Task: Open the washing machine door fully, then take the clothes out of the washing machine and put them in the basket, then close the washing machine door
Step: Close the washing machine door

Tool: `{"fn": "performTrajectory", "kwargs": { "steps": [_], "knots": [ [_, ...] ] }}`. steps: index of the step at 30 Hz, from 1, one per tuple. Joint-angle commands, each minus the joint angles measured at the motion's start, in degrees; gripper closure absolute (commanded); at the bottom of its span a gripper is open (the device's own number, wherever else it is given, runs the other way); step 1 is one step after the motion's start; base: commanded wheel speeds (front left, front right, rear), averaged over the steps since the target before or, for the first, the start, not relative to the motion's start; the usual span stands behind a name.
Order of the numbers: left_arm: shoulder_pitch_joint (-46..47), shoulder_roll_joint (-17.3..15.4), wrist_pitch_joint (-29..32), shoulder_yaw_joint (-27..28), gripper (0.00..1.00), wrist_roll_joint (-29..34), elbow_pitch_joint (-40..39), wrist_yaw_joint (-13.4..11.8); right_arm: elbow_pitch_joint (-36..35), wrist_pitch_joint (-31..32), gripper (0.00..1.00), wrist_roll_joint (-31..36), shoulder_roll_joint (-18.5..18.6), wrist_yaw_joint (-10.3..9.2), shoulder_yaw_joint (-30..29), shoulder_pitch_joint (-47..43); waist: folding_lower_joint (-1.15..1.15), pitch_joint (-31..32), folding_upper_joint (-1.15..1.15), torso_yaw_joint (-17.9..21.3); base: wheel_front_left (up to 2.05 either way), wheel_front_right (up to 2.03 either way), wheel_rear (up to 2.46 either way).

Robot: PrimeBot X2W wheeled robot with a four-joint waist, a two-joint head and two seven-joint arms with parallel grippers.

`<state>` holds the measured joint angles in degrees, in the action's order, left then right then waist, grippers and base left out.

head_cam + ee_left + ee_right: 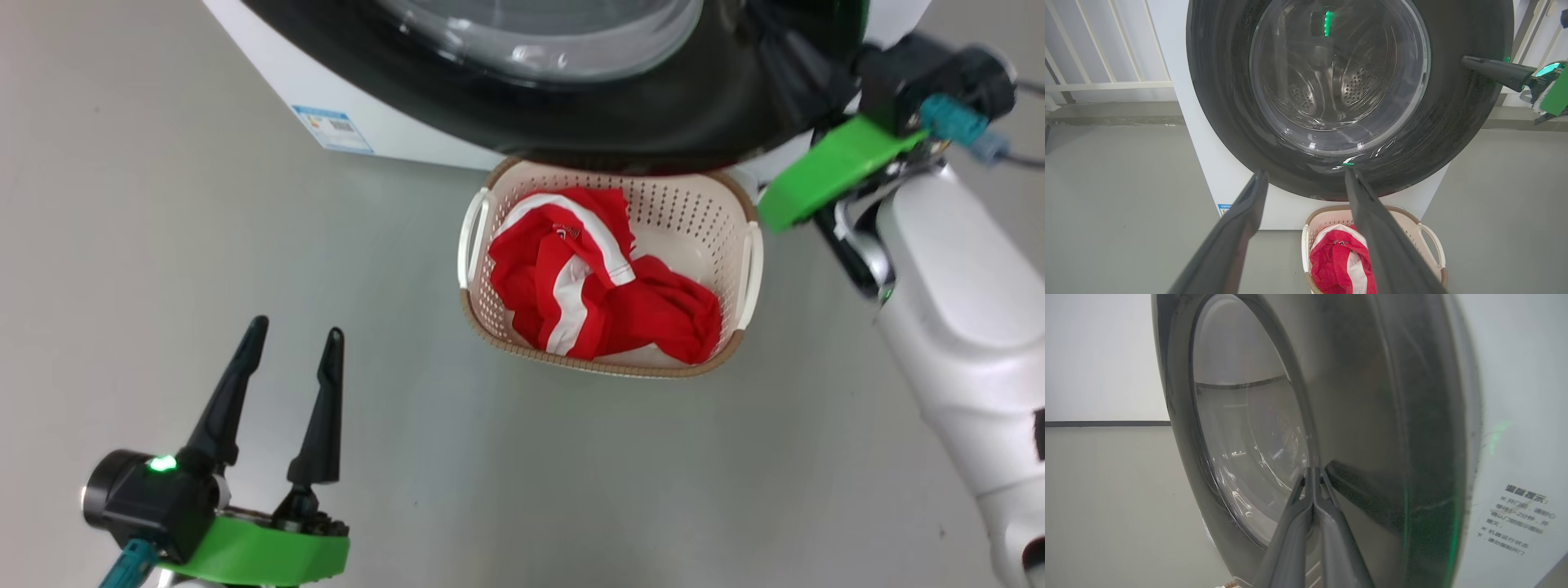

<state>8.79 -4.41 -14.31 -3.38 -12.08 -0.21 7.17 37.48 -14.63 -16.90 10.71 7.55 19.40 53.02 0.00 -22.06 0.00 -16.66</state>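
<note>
The washing machine door (1453, 102) stands partly open on the white washing machine (1216, 183), and the steel drum shows through its glass window (1339, 77). My right gripper (1312, 470) is shut with nothing held, its tips pressed on the door's glossy black rim (1372, 416) at the right side; it also reaches in from the right in the left wrist view (1466, 61). The red and white clothes (604, 286) lie in the cream basket (604, 369) on the floor just below the door (620, 114). My left gripper (297, 328) stands open and empty, off to the basket's left.
Grey floor lies all around the basket. My pale right arm (963, 286) crosses the right side beside the basket. A white railing (1106, 85) stands behind the machine on the left. Printed labels (1523, 518) sit on the machine's front.
</note>
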Motion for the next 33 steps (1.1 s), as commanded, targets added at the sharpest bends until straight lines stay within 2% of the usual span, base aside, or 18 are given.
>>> {"fn": "performTrajectory", "kwargs": {
  "steps": [1, 15, 22, 28, 33],
  "knots": [
    [1.37, -0.87, -0.69, 1.7, 0.0, -0.34, -1.51, 0.32, -1.02, -0.37, 1.0, -0.53, -0.39, -0.06, 0.4, 1.29, 0.0, -1.25, 0.0, -0.56, 0.0, 0.0, 0.0],
    [4.72, -0.91, -0.69, -0.64, 0.0, -0.94, -0.68, 0.32, 8.94, -0.37, 1.0, -2.89, 1.46, -0.06, 1.69, 15.82, 0.0, -6.31, 0.0, -1.7, 0.0, 0.0, 0.0],
    [5.39, -0.99, -0.69, -0.88, 0.0, -0.63, -0.18, 0.32, 10.05, -0.37, 1.0, -0.28, 0.59, -0.06, 0.79, 16.71, 0.0, -6.38, 0.0, -1.37, 0.0, 0.0, 0.0],
    [5.35, -0.81, -0.69, -0.3, 0.0, -0.76, 0.21, 0.32, 8.54, -0.37, 1.0, -1.62, -0.65, -0.06, 1.49, 14.66, 0.0, -5.39, 0.0, -0.3, 0.0, 0.0, 0.0],
    [4.96, 0.0, -0.69, 1.74, 0.0, -2.32, 1.15, 0.32, 4.82, -0.37, 0.77, -3.44, -0.96, -0.06, 0.79, 11.29, 0.0, -4.15, 0.0, 1.21, 0.0, 0.0, 0.0]
  ]
}}
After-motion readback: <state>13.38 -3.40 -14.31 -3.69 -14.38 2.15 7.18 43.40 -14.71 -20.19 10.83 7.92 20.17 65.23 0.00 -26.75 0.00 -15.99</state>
